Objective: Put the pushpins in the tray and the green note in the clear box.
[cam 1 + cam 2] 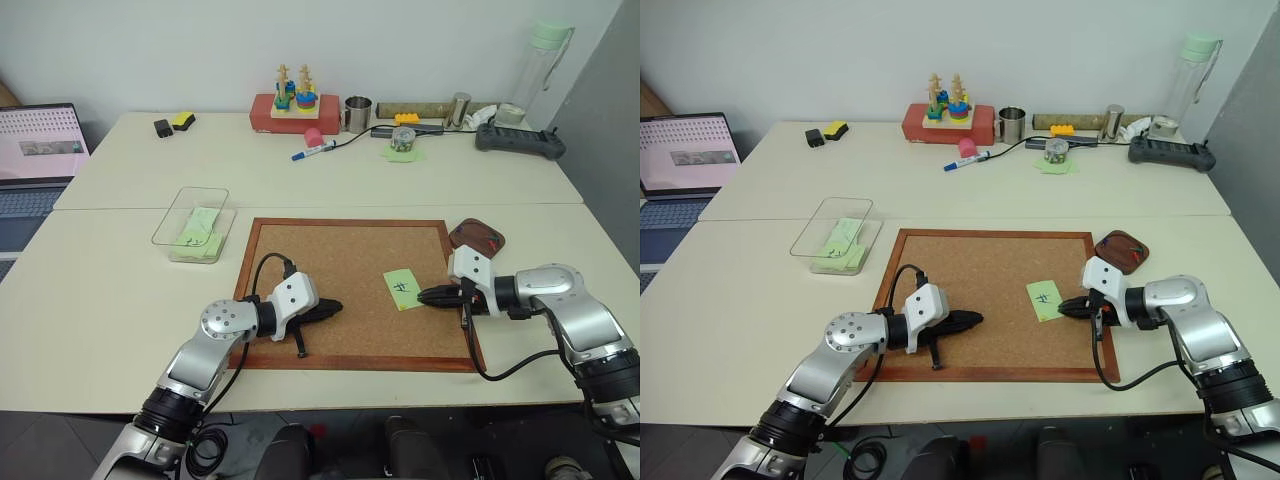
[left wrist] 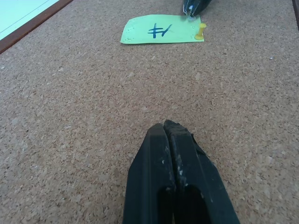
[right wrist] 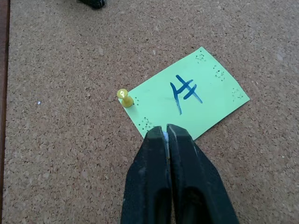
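- My right pincer is pressed together at the green note's edge
- A yellow pushpin stands in the note's corner on the cork board
- My left pincer is pressed together, empty

Cork board w/ wood frame lies on front bench. Laptop open at far left. Back bench row: red block w/ stacking toy, metal cup, pink item beside blue marker, yellow/black bits, clear bottle w/ green cap, dark controller.
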Robot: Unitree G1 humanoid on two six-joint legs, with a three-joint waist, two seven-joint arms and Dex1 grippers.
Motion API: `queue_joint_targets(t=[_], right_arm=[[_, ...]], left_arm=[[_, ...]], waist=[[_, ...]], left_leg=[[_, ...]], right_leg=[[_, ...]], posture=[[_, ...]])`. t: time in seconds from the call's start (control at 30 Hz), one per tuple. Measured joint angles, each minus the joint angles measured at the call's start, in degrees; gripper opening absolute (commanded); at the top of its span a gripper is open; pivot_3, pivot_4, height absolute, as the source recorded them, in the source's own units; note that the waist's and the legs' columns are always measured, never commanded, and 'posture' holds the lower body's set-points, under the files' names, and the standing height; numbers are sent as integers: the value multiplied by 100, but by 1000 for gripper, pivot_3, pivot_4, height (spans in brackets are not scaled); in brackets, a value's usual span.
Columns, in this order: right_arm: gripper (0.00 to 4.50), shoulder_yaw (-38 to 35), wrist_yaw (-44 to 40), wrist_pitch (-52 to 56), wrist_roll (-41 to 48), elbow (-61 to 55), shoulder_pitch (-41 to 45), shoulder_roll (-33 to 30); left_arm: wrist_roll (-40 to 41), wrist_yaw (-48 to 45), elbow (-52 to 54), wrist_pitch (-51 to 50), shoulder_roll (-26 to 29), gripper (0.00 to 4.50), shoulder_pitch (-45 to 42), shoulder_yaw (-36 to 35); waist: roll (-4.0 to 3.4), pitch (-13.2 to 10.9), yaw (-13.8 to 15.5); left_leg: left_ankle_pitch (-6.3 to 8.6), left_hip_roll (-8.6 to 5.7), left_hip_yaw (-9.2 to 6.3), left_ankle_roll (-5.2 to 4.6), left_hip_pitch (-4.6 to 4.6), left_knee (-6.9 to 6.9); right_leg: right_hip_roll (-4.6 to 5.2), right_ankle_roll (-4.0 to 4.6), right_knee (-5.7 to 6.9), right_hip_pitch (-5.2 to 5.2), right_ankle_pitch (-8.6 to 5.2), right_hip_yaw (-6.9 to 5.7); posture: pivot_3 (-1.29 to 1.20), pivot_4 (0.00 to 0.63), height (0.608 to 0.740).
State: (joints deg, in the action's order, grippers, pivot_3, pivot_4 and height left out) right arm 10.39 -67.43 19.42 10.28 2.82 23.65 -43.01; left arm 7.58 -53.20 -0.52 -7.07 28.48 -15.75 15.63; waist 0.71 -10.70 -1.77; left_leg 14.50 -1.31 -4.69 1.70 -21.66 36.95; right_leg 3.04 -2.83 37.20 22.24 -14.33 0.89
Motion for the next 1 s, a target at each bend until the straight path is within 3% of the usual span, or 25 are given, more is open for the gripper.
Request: queue_joint_targets(t=[0.27,0.7,1.0], right_arm=[[32,-31,-93,278,129,-154,1,-100],[32,-734,171,848,686,-438,413,-124],[32,-905,1989,474,-326,1653,1318,17]], left_arm=[[0,-4,33,3,1,0,20,2],[-2,-2,55,5,41,0,44,14],[-3,-24,60,10,59,0,54,25]], waist=[[0,0,8],[1,1,-4],[-1,3,1]], left_leg=[[0,-1,-3,0,-3,-1],[0,1,0,0,-1,-1],[0,0,5,0,0,-5]], right_leg=[[1,0,-1,1,0,-2],[0,0,-1,1,0,1],[0,2,0,3,1,2]], posture=[[0,150,740],[0,150,740],[0,150,740]])
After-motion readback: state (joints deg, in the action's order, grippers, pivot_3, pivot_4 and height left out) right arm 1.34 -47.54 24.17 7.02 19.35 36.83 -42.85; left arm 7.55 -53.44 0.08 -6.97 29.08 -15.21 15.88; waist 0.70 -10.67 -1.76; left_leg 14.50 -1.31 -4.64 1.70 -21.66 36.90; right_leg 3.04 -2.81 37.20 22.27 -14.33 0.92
